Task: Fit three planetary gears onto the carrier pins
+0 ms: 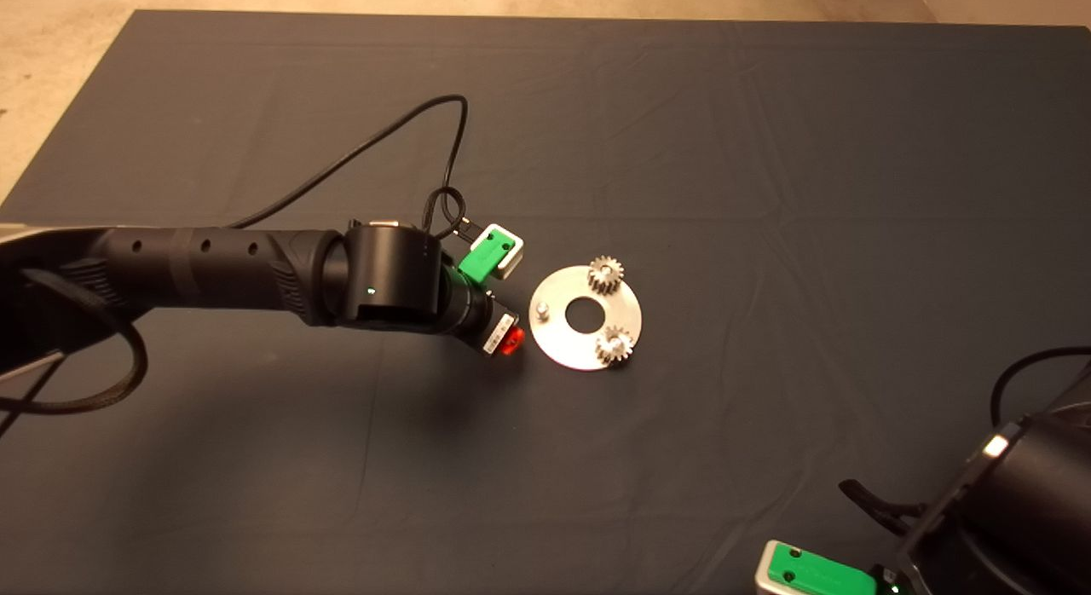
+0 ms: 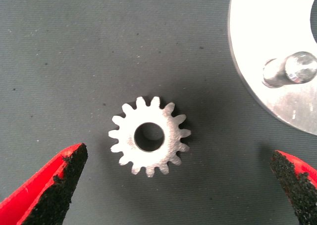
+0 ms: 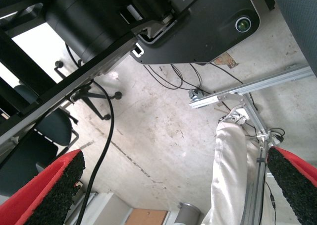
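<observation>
The shiny round carrier disc lies on the dark mat. Two planetary gears sit on its pins, one at the far side and one at the near side. The third pin is bare. My left gripper hovers just left of the disc, hiding the third gear in the head view. In the left wrist view this gear lies flat on the mat between my open fingers, untouched, beside the disc and its bare pin. My right gripper is parked at the lower right, open.
A black cable loops from the left arm over the mat. The right wrist view looks past the mat at the floor, with a person's leg in light trousers and an aluminium frame.
</observation>
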